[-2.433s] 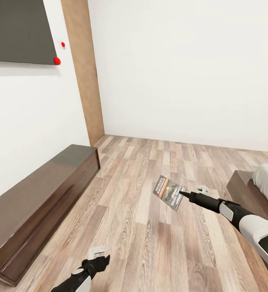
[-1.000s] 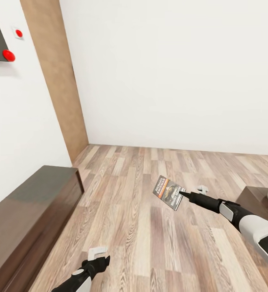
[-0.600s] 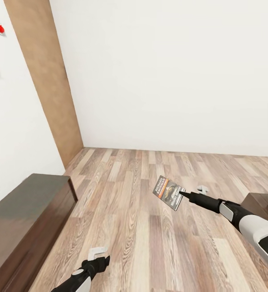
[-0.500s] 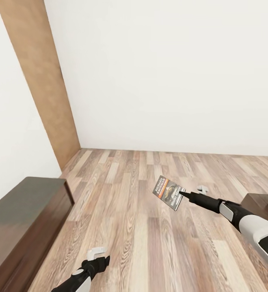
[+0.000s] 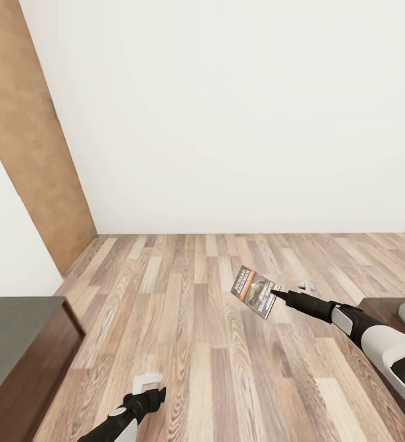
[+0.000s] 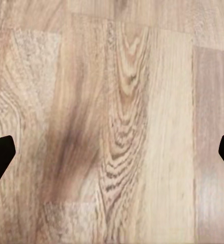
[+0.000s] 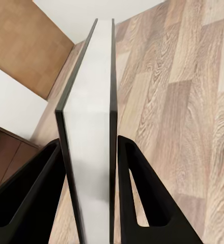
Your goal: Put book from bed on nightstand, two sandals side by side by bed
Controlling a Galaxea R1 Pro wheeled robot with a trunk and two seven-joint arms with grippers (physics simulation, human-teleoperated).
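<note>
My right gripper (image 5: pixel 275 293) is shut on the book (image 5: pixel 255 291), a thick hardback with white lettering and an orange band, held in the air above the plank floor. In the right wrist view the book (image 7: pixel 94 132) stands edge-on between the two black fingers (image 7: pixel 142 193). My left gripper (image 5: pixel 146 382) hangs low over the floor at the lower left, and its finger tips (image 6: pixel 0 155) sit far apart in the left wrist view with only floor between them. A corner of the bed (image 5: pixel 391 307), dark frame with pale mattress, shows at the right edge. The nightstand and the sandals are out of view.
A long dark brown bench (image 5: pixel 18 344) stands against the left wall. A tan wooden panel (image 5: pixel 24 135) runs up the left corner. A white wall (image 5: pixel 239 110) faces me across the wood-plank floor (image 5: pixel 184 319).
The whole view has swung to the right: the bench, the wooden panel and the red wall items slid left and partly out of frame. Both arms and the held book keep their places in the picture.
</note>
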